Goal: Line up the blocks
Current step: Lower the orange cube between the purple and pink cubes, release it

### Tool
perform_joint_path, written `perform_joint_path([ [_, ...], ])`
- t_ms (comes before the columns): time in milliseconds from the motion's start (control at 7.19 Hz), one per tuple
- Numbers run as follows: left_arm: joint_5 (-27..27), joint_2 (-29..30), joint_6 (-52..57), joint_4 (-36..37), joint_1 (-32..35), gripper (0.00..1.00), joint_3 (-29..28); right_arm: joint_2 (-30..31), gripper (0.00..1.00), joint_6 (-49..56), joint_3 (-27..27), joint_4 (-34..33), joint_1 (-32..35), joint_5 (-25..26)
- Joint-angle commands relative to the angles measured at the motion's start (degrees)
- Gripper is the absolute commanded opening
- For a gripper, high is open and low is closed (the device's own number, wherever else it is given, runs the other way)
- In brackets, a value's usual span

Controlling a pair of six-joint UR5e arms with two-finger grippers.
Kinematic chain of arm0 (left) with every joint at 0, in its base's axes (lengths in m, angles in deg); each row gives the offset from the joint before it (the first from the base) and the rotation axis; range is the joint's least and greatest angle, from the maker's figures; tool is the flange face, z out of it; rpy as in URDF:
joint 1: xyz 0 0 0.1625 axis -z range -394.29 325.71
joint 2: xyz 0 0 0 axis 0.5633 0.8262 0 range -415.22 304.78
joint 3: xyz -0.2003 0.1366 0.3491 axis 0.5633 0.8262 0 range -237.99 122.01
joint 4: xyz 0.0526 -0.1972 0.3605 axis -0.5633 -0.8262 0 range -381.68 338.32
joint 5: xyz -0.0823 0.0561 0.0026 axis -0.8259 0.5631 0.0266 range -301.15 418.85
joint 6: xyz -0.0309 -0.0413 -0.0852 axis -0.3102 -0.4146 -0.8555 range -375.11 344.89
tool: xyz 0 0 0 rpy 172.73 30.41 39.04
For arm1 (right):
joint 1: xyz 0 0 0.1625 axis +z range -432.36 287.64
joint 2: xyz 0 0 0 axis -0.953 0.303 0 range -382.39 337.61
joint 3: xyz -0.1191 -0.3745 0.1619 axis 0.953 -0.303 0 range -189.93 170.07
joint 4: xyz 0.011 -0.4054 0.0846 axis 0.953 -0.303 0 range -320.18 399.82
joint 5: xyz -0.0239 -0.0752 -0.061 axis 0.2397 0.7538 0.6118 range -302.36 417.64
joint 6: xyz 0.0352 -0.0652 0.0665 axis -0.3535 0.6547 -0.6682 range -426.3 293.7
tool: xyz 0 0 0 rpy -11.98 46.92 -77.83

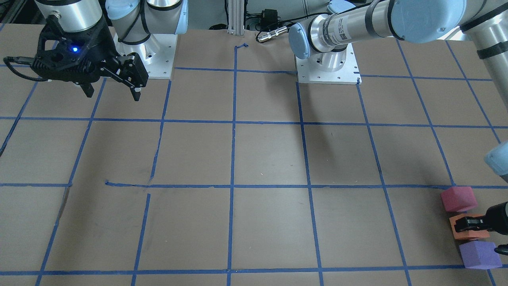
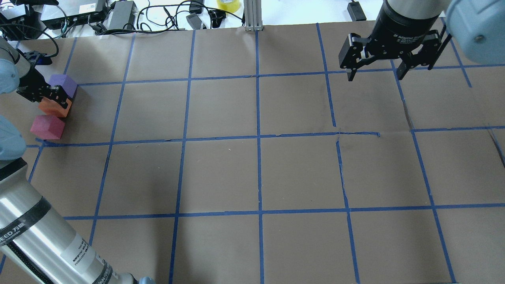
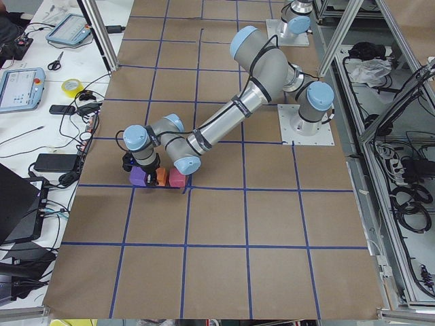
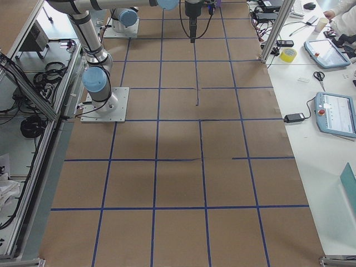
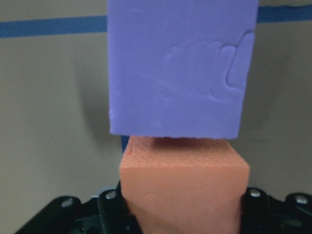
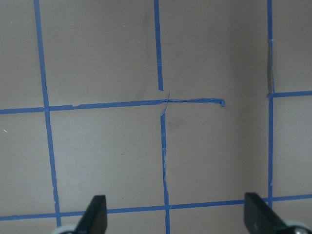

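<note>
The orange block [image 1: 472,235] sits in the middle of a short row at the left edge of the desk [image 1: 270,155], toward the far-left corner. The crimson block [image 1: 458,198] is just beside it on the robot's side and the purple block [image 1: 479,255] just beside it on the far side. The row runs roughly along the left edge. The left jaws straddle the orange block and appear clamped on its two side faces; the left wrist view shows no gap. This hold is probably intended to square the middle cube between its neighbours, so the line looks nearly complete. All three cubes are equal in size, sharp-edged and matte, with a foam-like surface. The orange one is finely grained and slightly ragged along its top edge. The purple face carries shallow pressed-in dents, so the material likely yields under clamping force and light pressure should suffice. The desk is covered in flat brown paper marked with a blue tape grid [image 1: 233,159], torn in places. The right jaws hang spread apart, holding nothing, high over the right half of the desk, well apart from the blocks.
</note>
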Motion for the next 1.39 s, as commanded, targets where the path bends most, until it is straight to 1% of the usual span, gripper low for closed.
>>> perform_joint_path([
  [0,0.0,0.1,0.0,-0.2,0.0,0.01,0.0,0.0,1.0,0.0,0.0,0.0,0.1,0.0],
  [139,-2.7,-0.1,0.0,-0.4,-0.1,0.99,0.0,0.0,1.0,0.0,0.0,0.0,0.1,0.0],
  [278,-4.5,-0.2,0.0,-0.4,-0.3,1.0,0.3,0.0,1.0,0.0,0.0,0.0,0.1,0.0],
  [557,-4.0,-2.0,0.3,-0.5,-0.3,1.0,0.2,0.0,1.0,0.0,0.1,0.0,0.1,0.0],
  [696,-3.9,-4.4,0.3,-1.8,-0.3,1.0,0.1,0.0,1.0,0.0,0.1,0.0,0.1,0.0],
  [974,-3.6,-12.2,-1.1,-11.8,0.8,1.0,0.6,0.0,1.0,0.0,0.1,0.0,0.1,0.1],
  [1113,-3.4,-17.9,-3.1,-17.5,0.8,1.0,1.8,0.0,1.0,-0.1,0.1,0.0,0.2,0.0],
  [1252,-3.4,-23.9,-4.0,-18.9,0.8,1.0,5.7,0.0,1.0,-0.1,0.1,0.0,0.3,-0.1],
])
